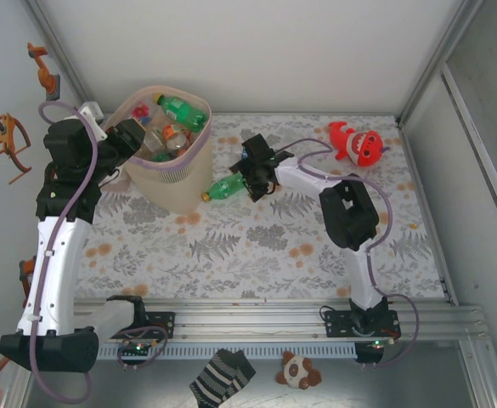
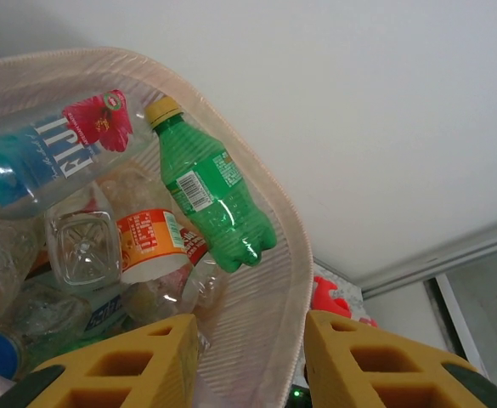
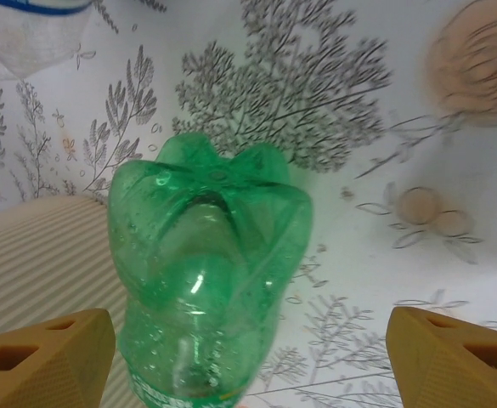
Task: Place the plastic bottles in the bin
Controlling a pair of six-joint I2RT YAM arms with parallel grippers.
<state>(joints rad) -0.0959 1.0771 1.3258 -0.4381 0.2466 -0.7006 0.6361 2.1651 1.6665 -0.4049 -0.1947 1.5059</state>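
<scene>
On the table (image 1: 256,246): bin (image 1: 176,183) well filled, one green and one clear bottle outstanding.
Top view: several bottles (image 1: 180,110) in bin; green bottle lies beside it, right pincer (image 1: 256,174) at its base. Left wrist: left pincer (image 2: 248,365) apart, empty, over bin rim. Right wrist: right pincer apart, straddling green bottle, not yet clamped; task judged near finish.
</scene>
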